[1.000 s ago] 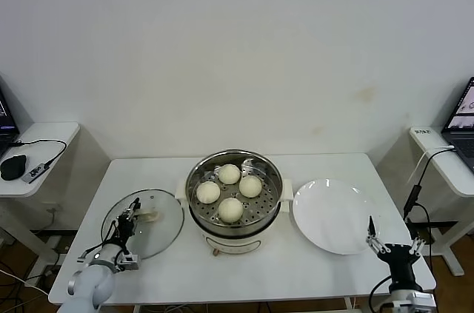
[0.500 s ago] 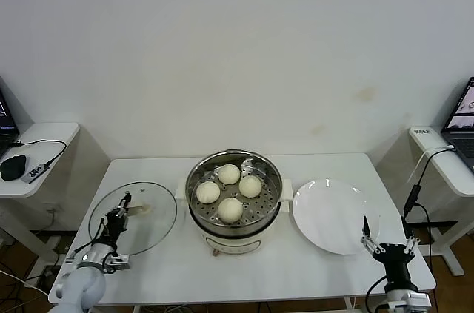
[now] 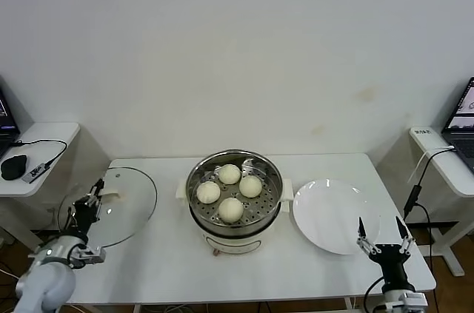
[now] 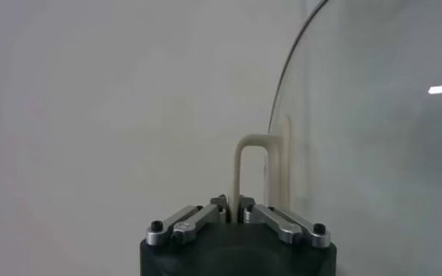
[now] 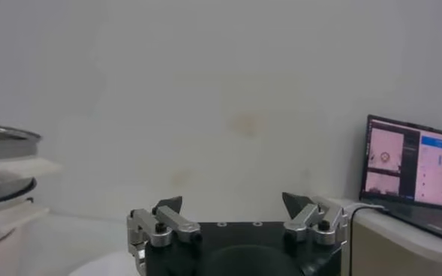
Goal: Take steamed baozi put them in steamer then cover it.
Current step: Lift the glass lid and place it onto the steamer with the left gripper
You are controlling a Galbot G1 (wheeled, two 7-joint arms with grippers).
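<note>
Since 1 second ago the cover [image 3: 108, 205] has left the table [image 3: 163, 268] and swung out past its left edge, tilted, carried by the left gripper [image 3: 89, 206], which is clamped on its cream handle [image 4: 252, 176]. The 4 steamed baozi [image 3: 230, 210] sit in the uncovered steamer [image 3: 233, 193] at the table's centre. The right gripper [image 3: 383, 234] waits near the white plate [image 3: 331, 214], fingers apart.
</note>
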